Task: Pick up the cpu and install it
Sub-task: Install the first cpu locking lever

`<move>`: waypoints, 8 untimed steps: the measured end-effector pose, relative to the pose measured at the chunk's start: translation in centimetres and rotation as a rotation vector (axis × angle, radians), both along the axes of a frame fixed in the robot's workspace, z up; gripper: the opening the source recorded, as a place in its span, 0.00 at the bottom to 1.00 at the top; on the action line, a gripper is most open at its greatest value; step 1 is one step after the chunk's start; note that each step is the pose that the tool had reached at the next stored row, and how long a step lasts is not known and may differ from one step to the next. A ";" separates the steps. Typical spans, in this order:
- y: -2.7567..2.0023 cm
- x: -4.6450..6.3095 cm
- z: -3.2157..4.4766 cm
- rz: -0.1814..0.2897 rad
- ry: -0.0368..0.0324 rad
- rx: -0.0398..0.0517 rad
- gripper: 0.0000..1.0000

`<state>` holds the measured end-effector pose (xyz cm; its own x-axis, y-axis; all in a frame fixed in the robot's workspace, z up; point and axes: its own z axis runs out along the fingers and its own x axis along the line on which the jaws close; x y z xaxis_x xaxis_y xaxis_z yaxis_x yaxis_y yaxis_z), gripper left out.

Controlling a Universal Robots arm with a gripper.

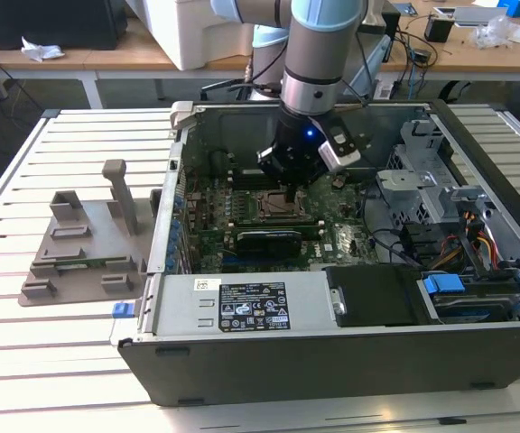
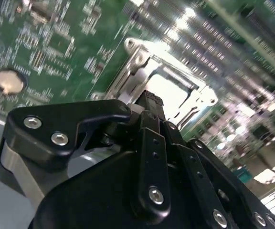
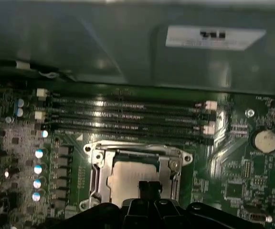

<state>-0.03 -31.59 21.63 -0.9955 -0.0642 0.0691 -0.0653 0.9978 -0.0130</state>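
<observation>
The cpu (image 3: 126, 180) is a pale silvery square lying flat inside the metal socket frame (image 3: 95, 157) on the green motherboard (image 1: 332, 225). In the second wrist view the cpu (image 2: 170, 89) shows bright within the same frame. My gripper (image 3: 149, 187) hangs right over the socket, its black fingers (image 2: 149, 102) pressed together at the cpu's edge with nothing between them. In the exterior view the gripper (image 1: 292, 187) is down inside the open computer case (image 1: 332, 361), just above the socket (image 1: 273, 206). Whether the fingertips touch the cpu I cannot tell.
A grey plastic holder tray (image 1: 79, 253) stands on the slatted table at the exterior view's left. A black card (image 1: 269, 239) lies just in front of the socket. Memory slots (image 3: 128, 117), a coin battery (image 3: 262, 140), drive bays and cables (image 1: 459, 225) crowd the case.
</observation>
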 end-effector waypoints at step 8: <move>-0.28 0.0 4.74 0.000 0.0000 -0.0017 0.11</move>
<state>-0.03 -31.87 26.37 -0.9955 -0.0641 0.0692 -0.0653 0.9978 -0.0147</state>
